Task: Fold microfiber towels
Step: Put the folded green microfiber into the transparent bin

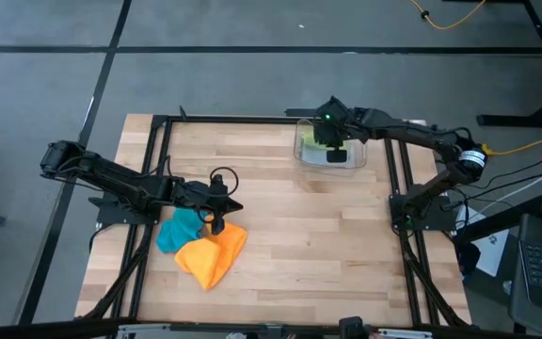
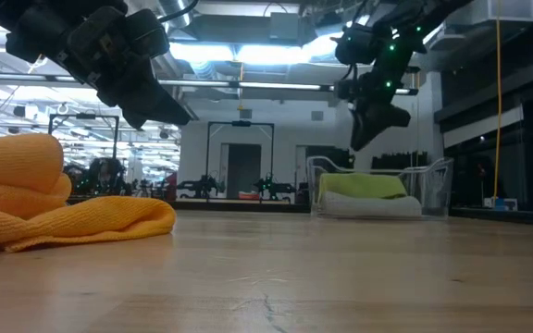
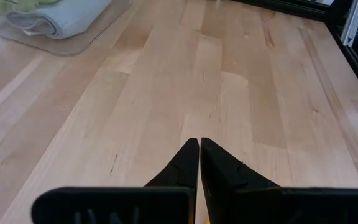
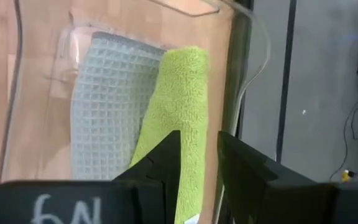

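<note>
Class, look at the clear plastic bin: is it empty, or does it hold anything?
Not empty. The clear bin holds two folded towels: the light grey towel with the lime green towel on it. The right gripper hangs above.

Orange towel (image 1: 213,256), teal towel (image 1: 177,231), lime towel (image 4: 182,118) and waffle-patterned grey towel (image 4: 104,102) are showing against pale wood-grain worktop (image 1: 290,235).

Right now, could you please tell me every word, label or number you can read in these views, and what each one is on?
"N9" or "6N", handwritten in white, orientation unclear: on the right gripper body, above the clear bin.
Nothing else is legible; the towels and table carry no text.
</note>
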Tool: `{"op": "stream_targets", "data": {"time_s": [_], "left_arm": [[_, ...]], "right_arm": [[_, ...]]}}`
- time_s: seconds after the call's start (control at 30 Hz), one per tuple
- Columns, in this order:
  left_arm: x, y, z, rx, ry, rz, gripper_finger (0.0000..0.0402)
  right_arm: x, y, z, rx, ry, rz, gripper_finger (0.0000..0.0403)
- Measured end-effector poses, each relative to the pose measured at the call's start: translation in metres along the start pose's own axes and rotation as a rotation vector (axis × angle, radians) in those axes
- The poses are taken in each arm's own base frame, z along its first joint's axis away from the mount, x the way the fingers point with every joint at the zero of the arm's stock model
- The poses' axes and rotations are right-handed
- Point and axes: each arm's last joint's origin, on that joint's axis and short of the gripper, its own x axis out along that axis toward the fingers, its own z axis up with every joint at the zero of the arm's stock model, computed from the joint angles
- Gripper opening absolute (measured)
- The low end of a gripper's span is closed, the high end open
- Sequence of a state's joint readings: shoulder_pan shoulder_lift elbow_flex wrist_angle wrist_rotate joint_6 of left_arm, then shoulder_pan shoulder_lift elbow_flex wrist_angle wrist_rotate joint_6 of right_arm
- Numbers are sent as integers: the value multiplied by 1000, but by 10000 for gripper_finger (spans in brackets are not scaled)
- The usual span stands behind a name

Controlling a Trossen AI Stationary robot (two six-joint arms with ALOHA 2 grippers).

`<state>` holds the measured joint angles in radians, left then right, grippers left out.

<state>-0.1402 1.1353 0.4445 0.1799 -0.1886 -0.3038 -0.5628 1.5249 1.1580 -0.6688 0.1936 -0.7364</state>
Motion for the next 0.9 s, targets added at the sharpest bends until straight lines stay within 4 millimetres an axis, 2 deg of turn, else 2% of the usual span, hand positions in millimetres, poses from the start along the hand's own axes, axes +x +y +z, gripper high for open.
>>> {"op": "stream_targets", "data": {"time_s": [0.13,0.2,0.47,0.57,0.77,0.9], "left_arm": [[0,0,0,0,3,-10,9],[0,-1,0,0,9,-28,9],[0,-1,0,0,10,-30,9],[0,-1,0,0,10,-29,9],[0,-1,-1,1,13,-28,9],[0,-1,-1,1,13,-28,9]], "right_arm": [[1,1,-1,18,-45,72,111],[1,2,-2,60,-46,83,125],[7,-7,-11,147,-13,78,260],[14,-7,-11,152,-20,113,290],[23,4,-7,189,0,201,287],[7,12,-1,215,12,218,266]]}}
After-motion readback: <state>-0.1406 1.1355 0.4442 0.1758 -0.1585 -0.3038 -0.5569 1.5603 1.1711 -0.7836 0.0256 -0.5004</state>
